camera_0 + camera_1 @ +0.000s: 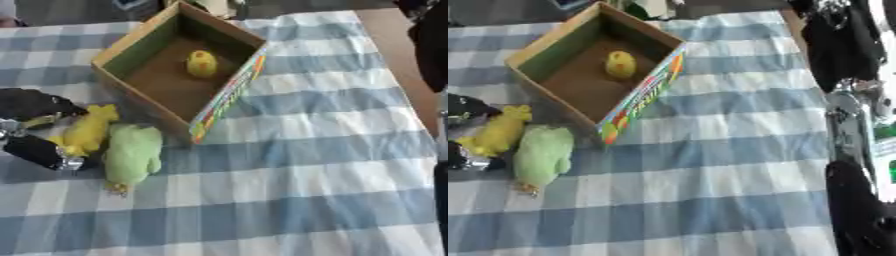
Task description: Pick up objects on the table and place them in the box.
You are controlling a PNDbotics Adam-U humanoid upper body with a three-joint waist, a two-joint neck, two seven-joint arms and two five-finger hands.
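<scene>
So the left hand point(39, 130) is in at the left edge with its fingers point(39, 151) open on either side of the yellow plush toy point(87, 131), which sits on the checkered cloth point(306, 165) covering the bench. The green plush toy point(133, 154) lies right next to it, touching, just in front of the cardboard box point(140, 37). A small yellow toy point(201, 63) is inside the box, and the right hand point(859, 210) shows at the right edge, can't tell what its fingers are doing.

The left hand point(39, 132) comes in low at the view's left edge, its black fingers point(35, 150) and thumb spread open about the yellow toy point(87, 131), just left of the box point(140, 37). The right arm point(846, 130) hangs along the right edge, well right of the box; its hand cannot be made out.
</scene>
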